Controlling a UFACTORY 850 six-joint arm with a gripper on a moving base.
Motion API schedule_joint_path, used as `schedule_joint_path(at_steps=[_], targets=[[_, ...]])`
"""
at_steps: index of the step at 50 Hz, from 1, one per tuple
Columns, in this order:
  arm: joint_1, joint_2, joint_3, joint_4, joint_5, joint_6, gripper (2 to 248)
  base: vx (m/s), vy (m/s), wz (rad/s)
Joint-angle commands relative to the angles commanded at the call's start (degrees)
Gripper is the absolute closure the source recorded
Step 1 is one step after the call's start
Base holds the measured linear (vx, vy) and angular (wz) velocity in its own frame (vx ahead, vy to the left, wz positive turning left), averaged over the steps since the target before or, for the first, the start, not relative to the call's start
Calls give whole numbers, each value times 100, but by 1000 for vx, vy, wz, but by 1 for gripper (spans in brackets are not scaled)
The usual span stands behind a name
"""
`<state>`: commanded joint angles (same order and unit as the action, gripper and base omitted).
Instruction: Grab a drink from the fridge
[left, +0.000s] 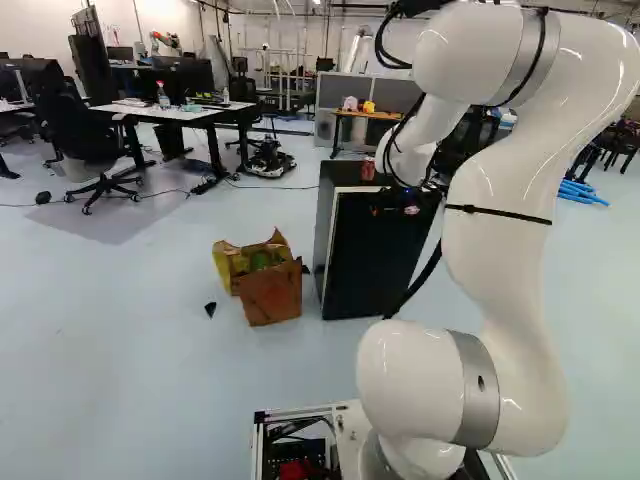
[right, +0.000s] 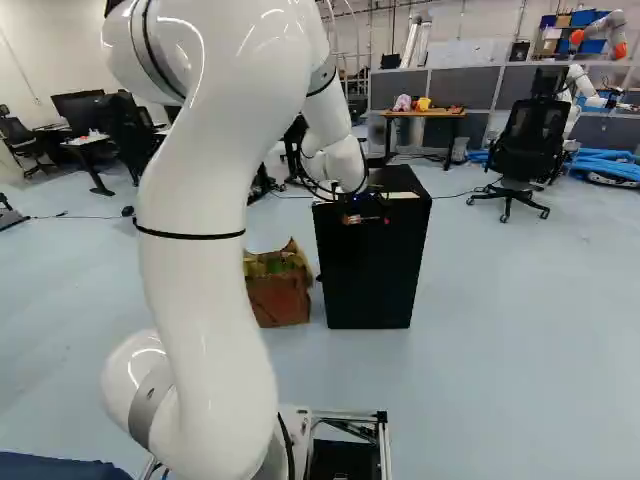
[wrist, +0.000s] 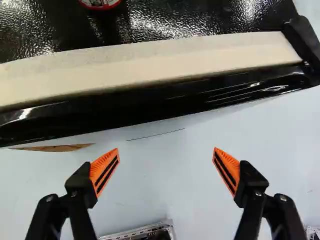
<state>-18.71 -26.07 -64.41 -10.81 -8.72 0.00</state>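
Plainly, the gripper (right: 365, 218) gapes wide, with the black mini fridge (left: 365, 265) at its twelve o'clock and a red can (wrist: 101, 3) atop it towards eleven.

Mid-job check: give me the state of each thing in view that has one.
Gripper: open, nothing between its fingers.
Fridge door: looks shut.
Can: upright on the fridge, ungripped.
Bag: standing on the floor, top open, things inside.
Chair at the right of the right base view: unoccupied.
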Motion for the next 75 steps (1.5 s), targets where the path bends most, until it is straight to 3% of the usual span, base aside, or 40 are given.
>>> schedule_joint_path(at_steps=[17,46,55,75], targets=[[55,25,33,0,151,0,3,0,0,0],[55,25,33,-108,970,0,3,0,0,0],[53,33,43,-114,995,0,3,0,0,0],[10,437,564,-114,995,0,3,0,0,0]])
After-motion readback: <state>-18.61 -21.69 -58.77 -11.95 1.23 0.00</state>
